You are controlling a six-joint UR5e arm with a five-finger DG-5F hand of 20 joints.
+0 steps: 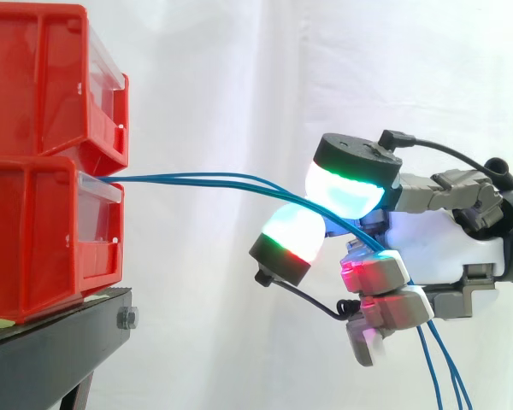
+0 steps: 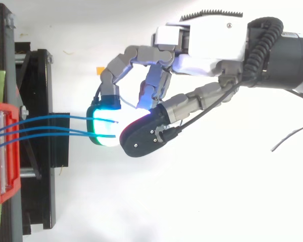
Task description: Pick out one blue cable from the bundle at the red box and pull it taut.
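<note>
Seemingly light, limp and slick, the thin blue cables (image 1: pixel 188 178) leaving the lower red plastic bin (image 1: pixel 34 231) are pinched in the curled robot hand (image 1: pixel 436 248), and one is best gripped mid-span.

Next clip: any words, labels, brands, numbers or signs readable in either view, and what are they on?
None can be read.
The clear strips on the fronts of the red bins show no print I can make out.
The robot hand, the blue cables and the black stand show no writing.
</note>
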